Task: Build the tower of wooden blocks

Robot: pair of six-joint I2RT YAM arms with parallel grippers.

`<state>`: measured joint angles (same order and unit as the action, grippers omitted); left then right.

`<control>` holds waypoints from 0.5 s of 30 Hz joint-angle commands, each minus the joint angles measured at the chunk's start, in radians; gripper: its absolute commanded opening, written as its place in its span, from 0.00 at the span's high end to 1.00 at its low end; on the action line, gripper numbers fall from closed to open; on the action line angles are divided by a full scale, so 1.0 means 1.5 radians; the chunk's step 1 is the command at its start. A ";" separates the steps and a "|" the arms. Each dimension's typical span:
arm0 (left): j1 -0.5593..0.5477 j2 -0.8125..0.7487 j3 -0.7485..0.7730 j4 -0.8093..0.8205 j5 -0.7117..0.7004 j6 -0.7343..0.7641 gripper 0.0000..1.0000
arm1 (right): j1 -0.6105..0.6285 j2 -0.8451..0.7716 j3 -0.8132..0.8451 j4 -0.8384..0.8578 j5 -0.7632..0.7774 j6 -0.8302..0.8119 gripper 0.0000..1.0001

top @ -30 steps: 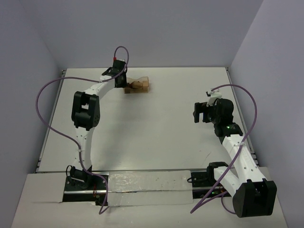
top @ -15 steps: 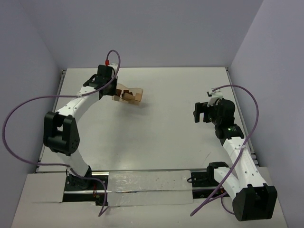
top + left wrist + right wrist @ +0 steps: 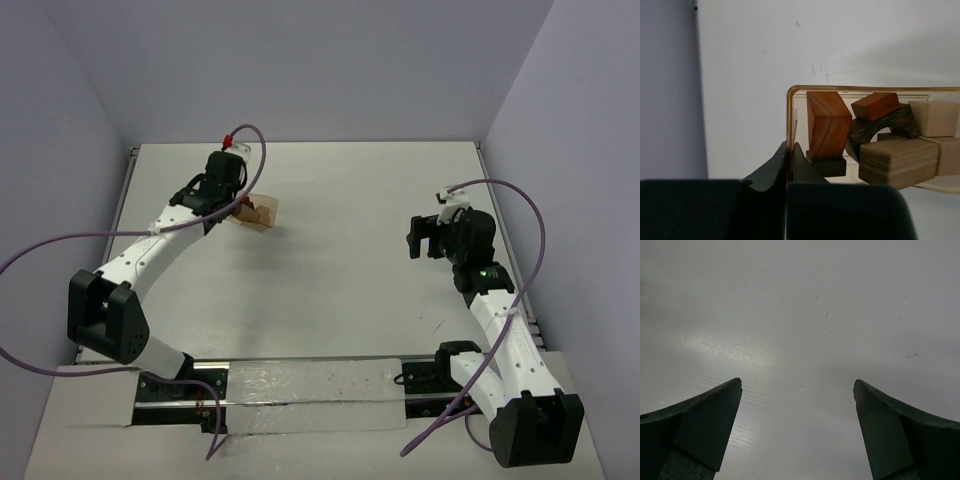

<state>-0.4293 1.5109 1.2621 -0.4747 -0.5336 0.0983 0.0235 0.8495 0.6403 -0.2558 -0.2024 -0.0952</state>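
Observation:
My left gripper (image 3: 789, 148) is shut on the left rim of the pale orange translucent tray (image 3: 788, 105) and holds it tipped. In the left wrist view the tray holds several wooden blocks: a reddish-brown cuboid (image 3: 827, 123), a smaller reddish-brown block (image 3: 875, 105), a dark brown arch (image 3: 882, 129), a dark flat block (image 3: 827, 166) and tan blocks (image 3: 898, 160). In the top view the left gripper (image 3: 236, 207) and tray (image 3: 262, 212) are at the back left of the table. My right gripper (image 3: 797, 390) is open and empty over bare table; it also shows in the top view (image 3: 425, 236) at the right.
The white table (image 3: 350, 260) is walled by purple panels at the back and sides. Purple cables loop from both arms. A clear plastic strip (image 3: 300, 385) lies along the near edge between the arm bases.
My left arm has swung left and nearer, carrying the tray with the blocks from the back centre toward the left. The right arm has barely moved.

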 commanded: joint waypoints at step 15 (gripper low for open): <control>-0.148 0.001 -0.110 0.181 -0.313 0.198 1.00 | -0.004 -0.013 0.028 0.008 0.003 -0.005 0.00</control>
<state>-0.6238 1.4825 1.1071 -0.3495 -0.8788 0.3182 0.0231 0.8478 0.6403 -0.2558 -0.2028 -0.0952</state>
